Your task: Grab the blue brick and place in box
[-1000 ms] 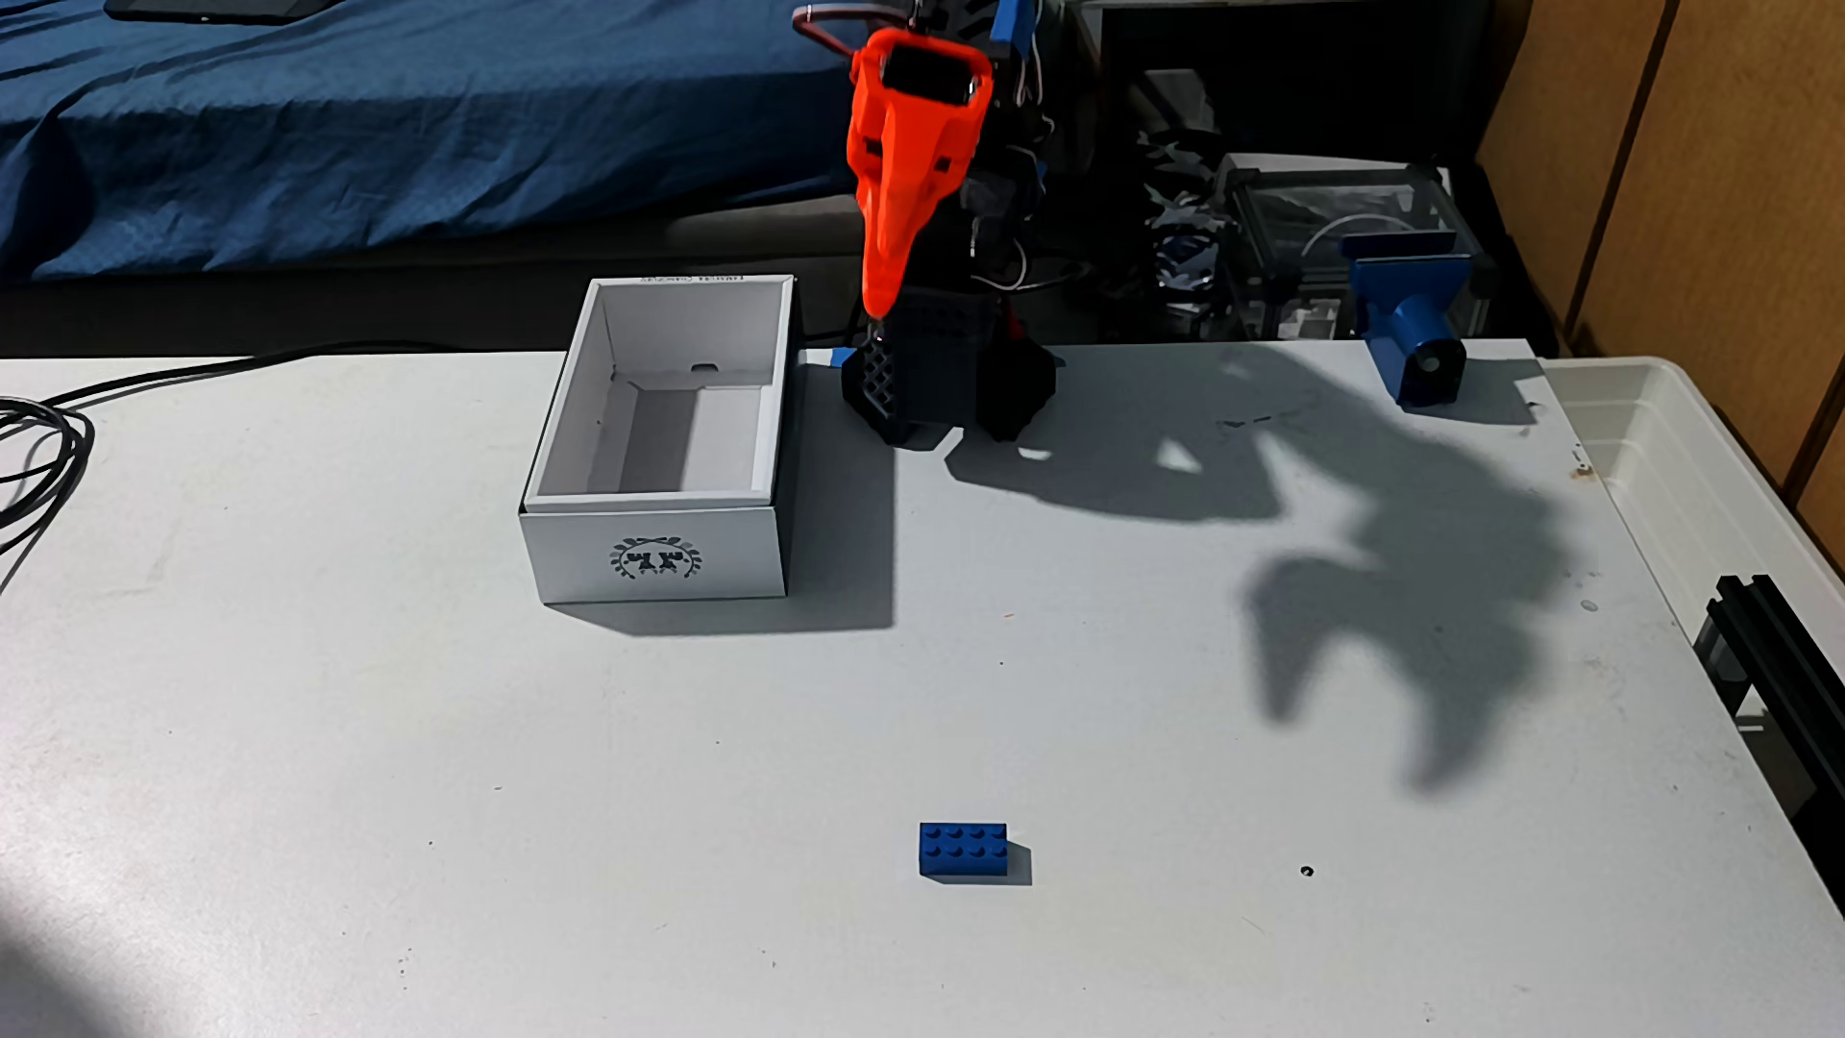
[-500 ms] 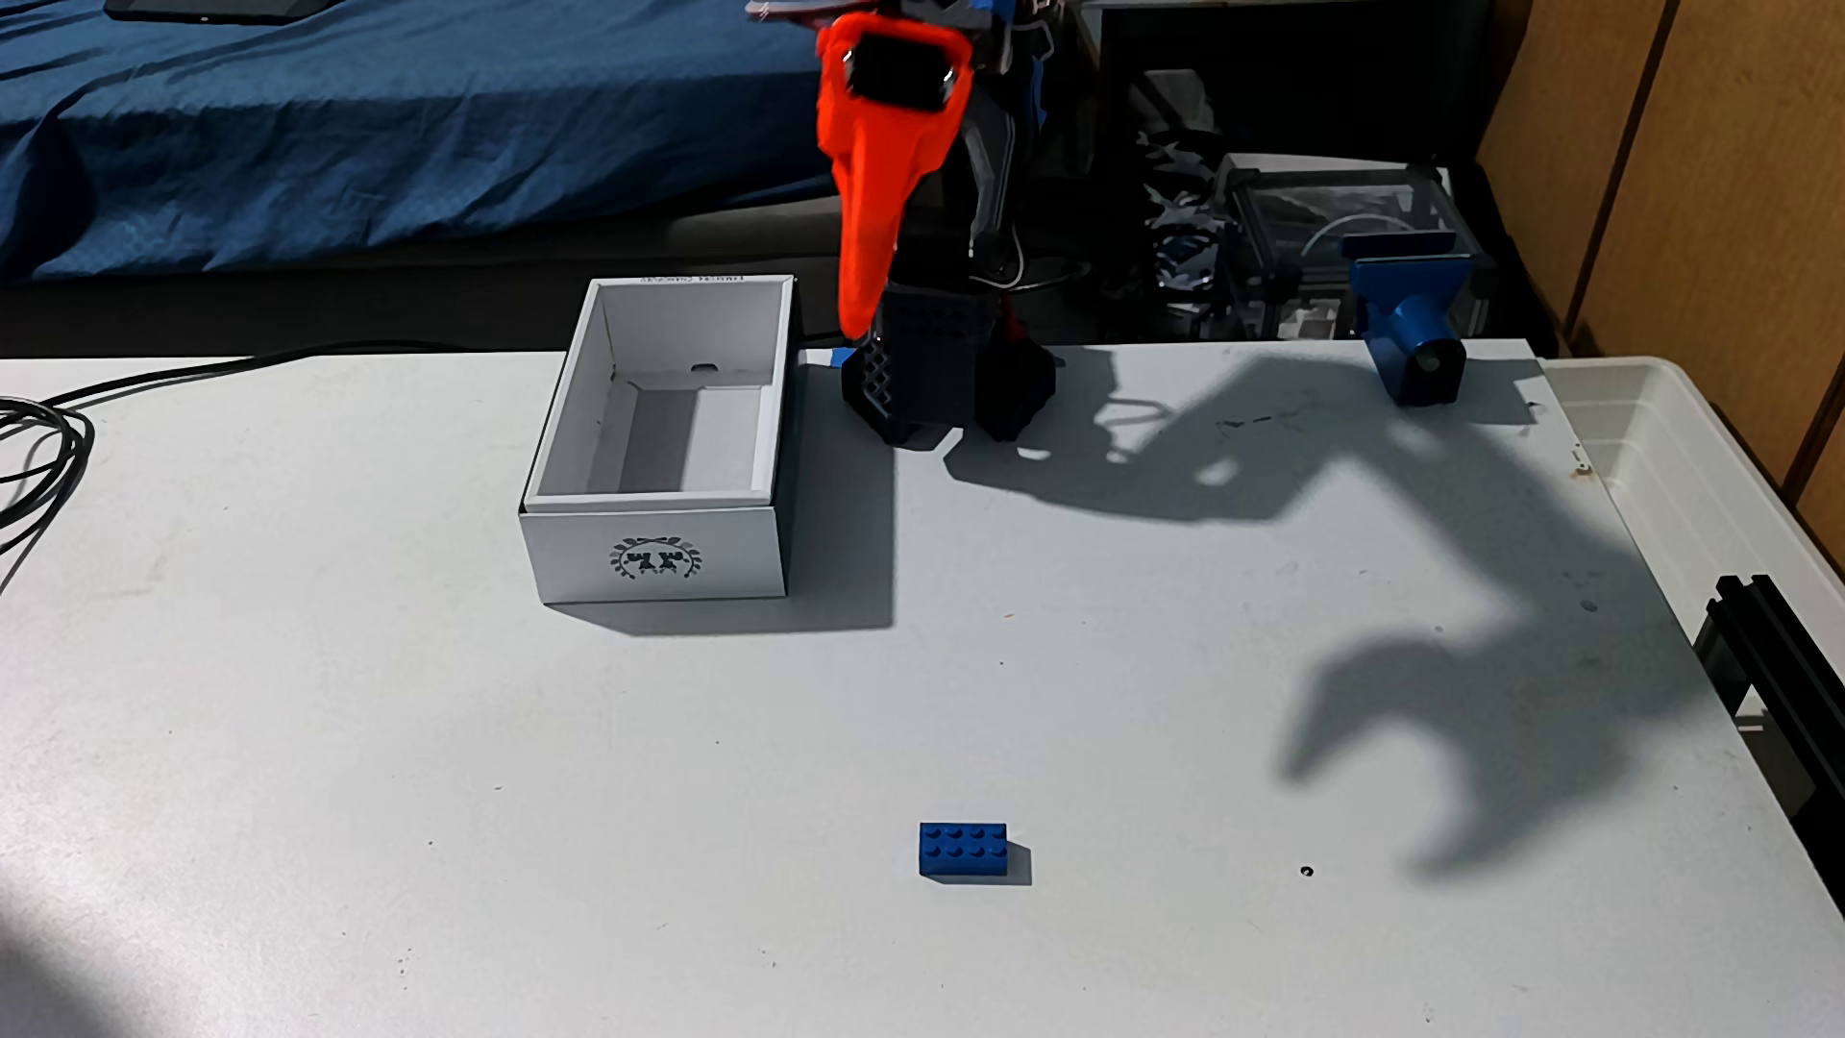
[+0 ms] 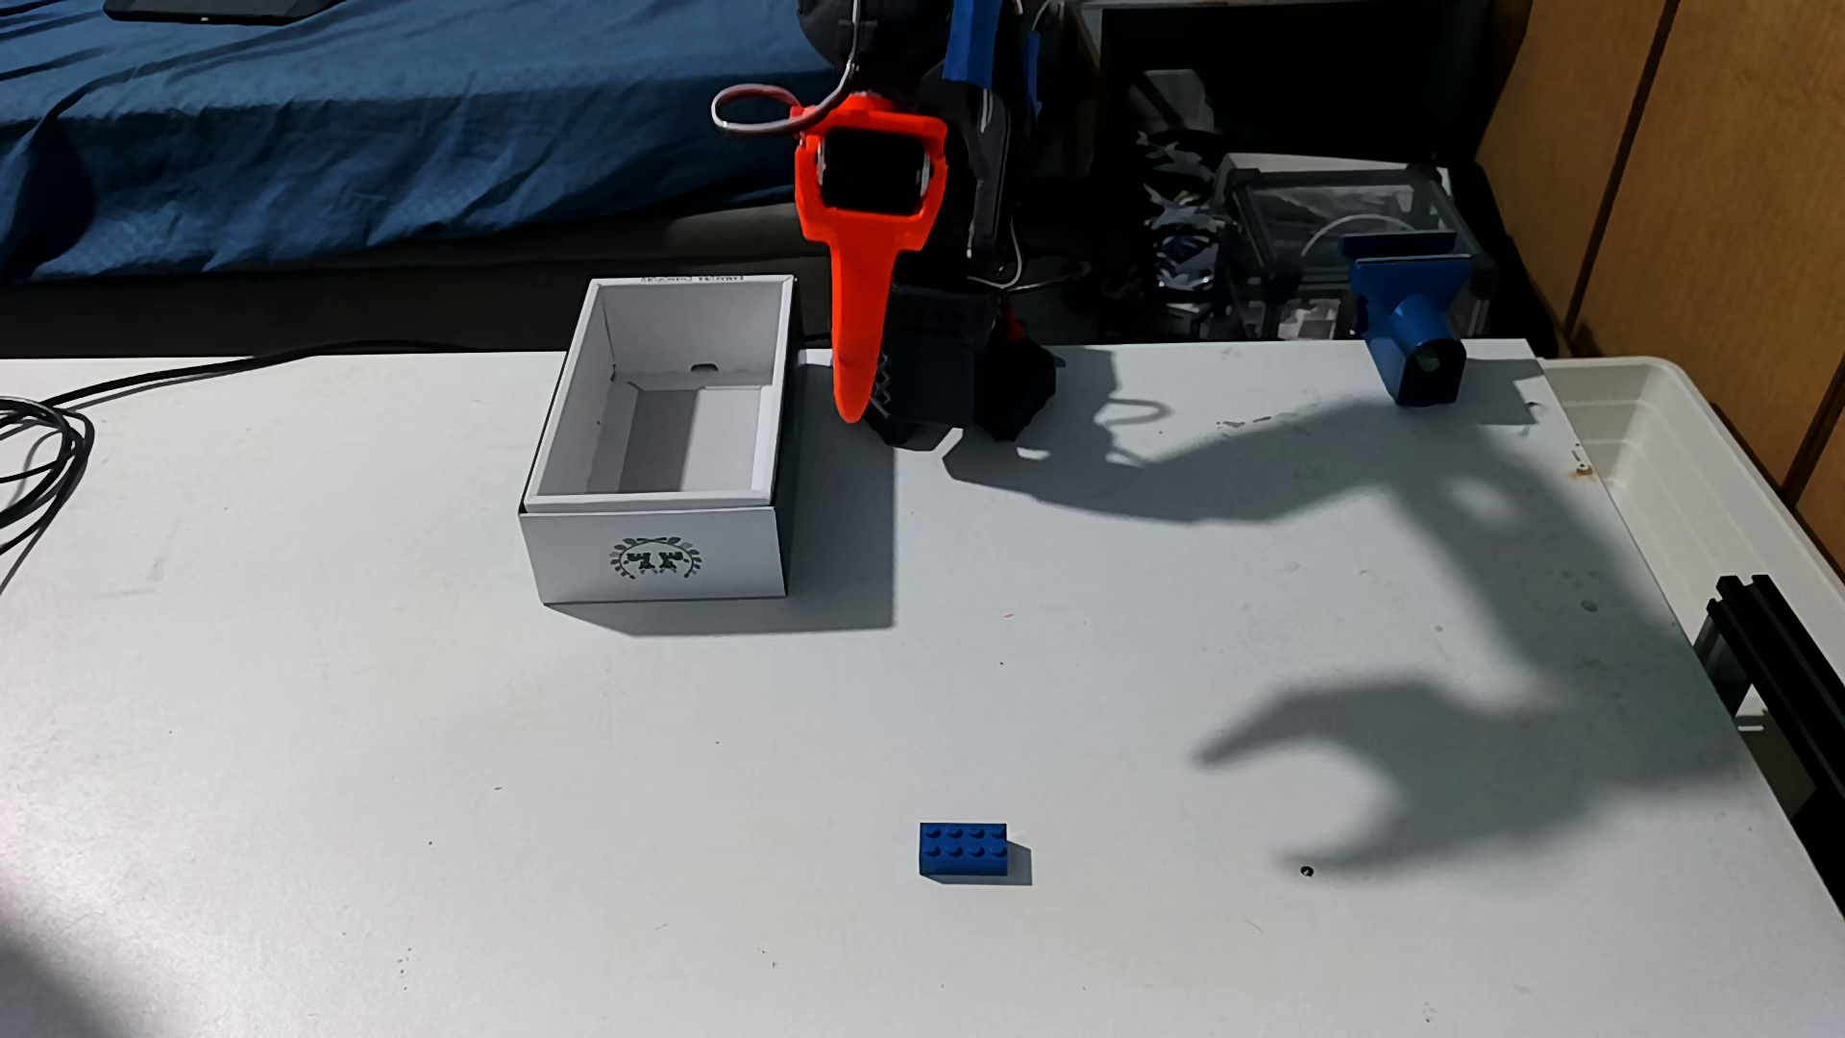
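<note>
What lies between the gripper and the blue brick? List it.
Nothing: in the fixed view, only bare white table separates the gripper from the blue brick.

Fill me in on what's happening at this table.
A black robot arm with an orange pincer hangs near its base at the far edge of the white table, holding nothing. Its shadow shows the two fingers spread apart. The small royal-blue studded plastic brick lies alone on the near part of the table, untouched. The white cardboard box with a dark wreath emblem stands open beside the arm, with no brick in it.
</note>
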`<move>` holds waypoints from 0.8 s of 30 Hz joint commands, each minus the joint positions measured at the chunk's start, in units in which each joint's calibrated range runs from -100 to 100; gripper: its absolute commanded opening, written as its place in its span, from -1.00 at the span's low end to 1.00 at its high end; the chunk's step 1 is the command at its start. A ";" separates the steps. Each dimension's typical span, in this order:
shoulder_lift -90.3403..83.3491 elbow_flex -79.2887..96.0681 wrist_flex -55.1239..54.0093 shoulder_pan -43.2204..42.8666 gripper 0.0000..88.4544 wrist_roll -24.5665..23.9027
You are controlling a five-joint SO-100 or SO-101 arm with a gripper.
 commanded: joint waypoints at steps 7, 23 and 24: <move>6.17 0.37 0.27 -2.12 -0.56 -0.24; 21.56 0.37 -4.98 -2.19 -0.56 -0.61; 22.23 0.37 -5.76 -2.19 -0.56 -1.13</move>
